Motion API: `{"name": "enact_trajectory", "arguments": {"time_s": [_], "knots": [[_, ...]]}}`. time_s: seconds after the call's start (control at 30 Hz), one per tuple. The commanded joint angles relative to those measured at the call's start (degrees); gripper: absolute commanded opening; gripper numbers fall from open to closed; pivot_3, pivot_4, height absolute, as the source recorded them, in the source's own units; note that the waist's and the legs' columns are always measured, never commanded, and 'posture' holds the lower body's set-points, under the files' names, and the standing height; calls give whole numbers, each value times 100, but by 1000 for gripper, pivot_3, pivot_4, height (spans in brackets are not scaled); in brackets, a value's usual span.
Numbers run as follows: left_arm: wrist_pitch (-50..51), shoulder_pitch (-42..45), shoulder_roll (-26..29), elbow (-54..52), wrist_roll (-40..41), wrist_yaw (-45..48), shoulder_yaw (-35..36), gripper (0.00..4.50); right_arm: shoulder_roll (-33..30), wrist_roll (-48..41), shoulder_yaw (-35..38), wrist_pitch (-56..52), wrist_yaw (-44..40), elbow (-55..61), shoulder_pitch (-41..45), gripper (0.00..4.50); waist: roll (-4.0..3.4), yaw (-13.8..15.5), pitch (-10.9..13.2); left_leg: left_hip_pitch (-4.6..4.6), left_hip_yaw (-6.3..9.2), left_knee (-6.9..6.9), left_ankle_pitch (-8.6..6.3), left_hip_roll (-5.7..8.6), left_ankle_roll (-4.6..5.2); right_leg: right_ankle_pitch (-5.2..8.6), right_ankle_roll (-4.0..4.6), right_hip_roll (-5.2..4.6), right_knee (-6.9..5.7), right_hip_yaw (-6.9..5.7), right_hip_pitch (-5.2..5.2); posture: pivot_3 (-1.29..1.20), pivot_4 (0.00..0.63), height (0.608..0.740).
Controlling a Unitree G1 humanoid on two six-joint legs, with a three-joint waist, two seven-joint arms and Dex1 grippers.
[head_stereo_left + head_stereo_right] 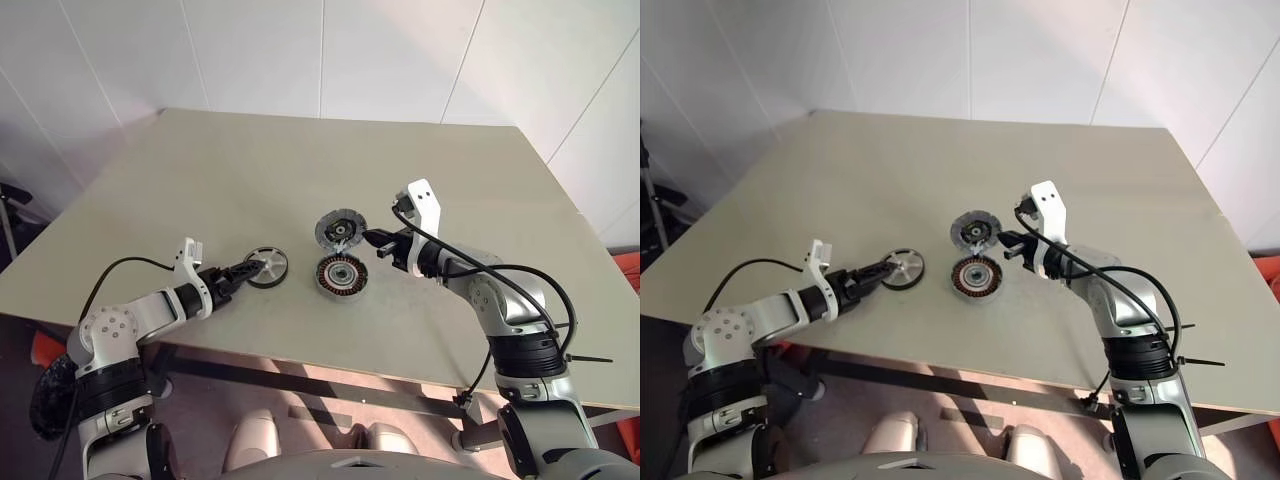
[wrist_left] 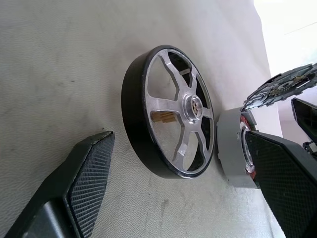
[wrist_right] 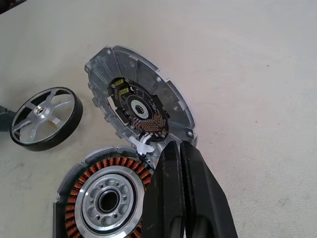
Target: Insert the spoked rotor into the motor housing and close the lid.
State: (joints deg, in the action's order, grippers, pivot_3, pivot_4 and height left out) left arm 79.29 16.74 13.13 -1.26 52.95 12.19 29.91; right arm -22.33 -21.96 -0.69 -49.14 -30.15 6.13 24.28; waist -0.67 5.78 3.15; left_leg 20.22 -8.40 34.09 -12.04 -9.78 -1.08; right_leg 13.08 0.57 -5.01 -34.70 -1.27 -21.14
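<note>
Spoked rotor lay flat on the table, left of the motor housing, between the wide-spread fingers of the left gripper, ungripped; right gripper was closed, empty, beside the raised lid.

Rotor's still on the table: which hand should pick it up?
Left. The left hand is open with its fingers either side of the spoked rotor. The right hand is shut, over by the lid.

Spoked rotor left of motor housing
</note>
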Motion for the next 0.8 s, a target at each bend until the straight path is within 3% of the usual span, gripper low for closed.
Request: {"name": "enact_trajectory", "arguments": {"time_s": [0.03, 0.23, 0.33, 0.43, 0.8], "knots": [[170, -6, -109, 54, 196, 84, -69, 4491, -3, -85, 101, 35, -13, 173, 173, 0, 0, -2, 0, 2, 0, -1, -1, 0, 2, 1, -2, 0, 0, 0, -2, 0, 0, 740], [216, -29, -153, 12, 375, 167, -15, 4491, 13, -81, 89, 57, -4, 158, 187, 0, 1, -18, 0, 34, 0, -9, 3, -1, -4, 1, 0, 2, 2, -2, -36, 0, 0, 740], [208, -19, -151, 16, 416, 158, 19, 3879, 22, -82, 88, 44, 15, 165, 197, 0, 2, -26, 1, 69, 0, -8, 4, -1, -6, -13, 24, 3, 1, -3, -73, 0, 0, 740], [202, -10, -139, -10, 479, 215, 45, 2938, 29, -80, 87, 44, 27, 160, 201, 0, 5, -33, 2, 94, 0, -8, 5, -3, -7, -15, 26, 5, 0, -4, -98, 0, 0, 740], [51, -17, -176, -27, 593, 191, 85, 2938, 24, -75, 87, 66, 13, 130, 202, 0, 7, -35, 4, 92, -1, -7, 6, -8, -7, -14, 26, 8, -2, -6, -98, 0, 0, 740]]}}
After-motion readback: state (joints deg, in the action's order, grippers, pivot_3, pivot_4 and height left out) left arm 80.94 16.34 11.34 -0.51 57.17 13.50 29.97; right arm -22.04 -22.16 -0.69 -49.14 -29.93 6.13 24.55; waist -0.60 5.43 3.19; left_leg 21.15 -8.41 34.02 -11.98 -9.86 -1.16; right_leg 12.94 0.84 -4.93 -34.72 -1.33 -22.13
